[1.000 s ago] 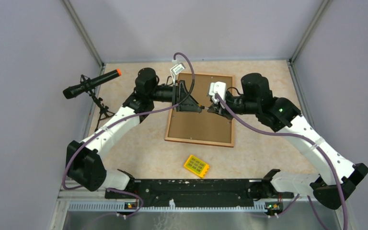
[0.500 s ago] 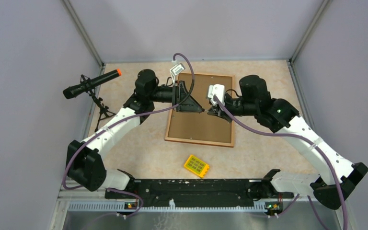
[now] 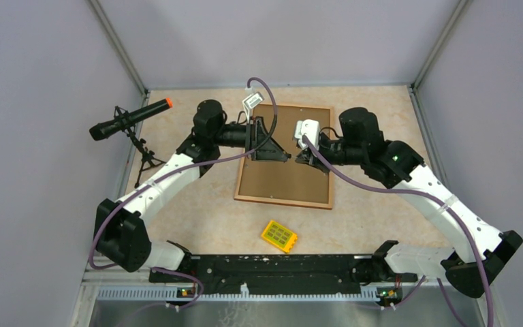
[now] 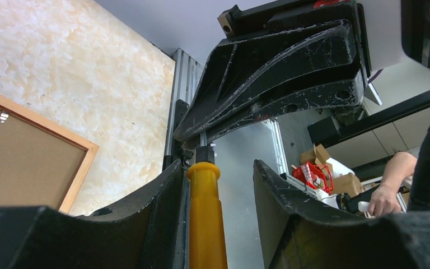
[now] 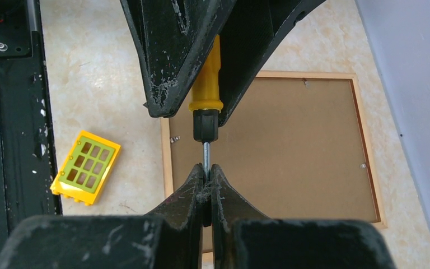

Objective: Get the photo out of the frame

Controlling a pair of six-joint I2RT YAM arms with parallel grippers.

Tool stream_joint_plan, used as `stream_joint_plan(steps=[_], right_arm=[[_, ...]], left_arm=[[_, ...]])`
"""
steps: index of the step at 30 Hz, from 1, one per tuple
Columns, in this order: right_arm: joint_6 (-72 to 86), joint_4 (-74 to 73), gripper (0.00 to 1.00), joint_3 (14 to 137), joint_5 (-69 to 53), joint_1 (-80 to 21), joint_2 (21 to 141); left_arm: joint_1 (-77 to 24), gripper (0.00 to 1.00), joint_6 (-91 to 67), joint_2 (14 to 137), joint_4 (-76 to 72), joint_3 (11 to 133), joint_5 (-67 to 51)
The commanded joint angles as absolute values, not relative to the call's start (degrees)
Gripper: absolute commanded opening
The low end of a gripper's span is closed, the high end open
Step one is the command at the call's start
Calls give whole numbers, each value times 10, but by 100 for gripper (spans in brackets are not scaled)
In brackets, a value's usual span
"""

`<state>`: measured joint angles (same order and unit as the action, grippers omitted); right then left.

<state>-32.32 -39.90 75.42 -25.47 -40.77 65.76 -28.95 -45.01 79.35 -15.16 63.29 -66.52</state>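
The frame (image 3: pixel 284 178) lies back-up on the table, brown fibreboard showing, and it also shows in the right wrist view (image 5: pixel 291 145) and the left wrist view (image 4: pixel 17 162). The photo is hidden under the backing. Both grippers meet above the frame's upper half with a yellow-handled screwdriver (image 5: pixel 207 84) between them. My right gripper (image 5: pixel 206 171) is shut on its thin metal shaft (image 5: pixel 206 156). My left gripper (image 4: pixel 218 174) is around the handle (image 4: pixel 207 224), which rests against one finger with a gap to the other. In the top view the left gripper (image 3: pixel 286 157) and right gripper (image 3: pixel 300 157) nearly touch.
A yellow block with a green grid (image 3: pixel 278 236) lies near the front, also in the right wrist view (image 5: pixel 85 167). A toy telescope on a small tripod (image 3: pixel 129 119) stands at the left. Small metal clips (image 5: pixel 363 166) sit on the frame's back. Grey walls enclose the table.
The right gripper and the left gripper have moved slightly down, and the gap between the two is about the same. The frame and the block have not moved.
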Motion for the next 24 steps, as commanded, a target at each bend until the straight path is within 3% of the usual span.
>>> stream_joint_plan(steps=[1, 6, 10, 11, 12, 14, 15, 18, 24], right_arm=[[-316, -379, 0, 768, -253, -415, 657], [-318, -383, 0, 767, -261, -415, 656], [-317, -382, 0, 768, -265, -416, 657], [-313, -381, 5, 769, -265, -416, 658], [-307, -380, 18, 769, -265, -416, 657], [-292, -377, 53, 770, -260, -412, 658], [-278, -376, 64, 770, -257, -404, 659], [-249, -407, 73, 781, -294, -350, 675], [-191, -414, 78, 763, -303, -227, 725]], left_arm=[[-293, 54, -424, 773, -152, 633, -659], [-294, 41, -415, 773, -141, 634, -656], [-294, 20, -414, 774, -143, 634, -658], [-294, 14, -412, 774, -142, 635, -657], [-293, 8, -410, 773, -142, 634, -657], [-288, 0, -396, 772, -128, 635, -650], [-283, 0, -379, 772, -109, 643, -646], [-268, 0, -260, 777, 42, 699, -616], [-265, 0, 1, 782, 286, 767, -480]])
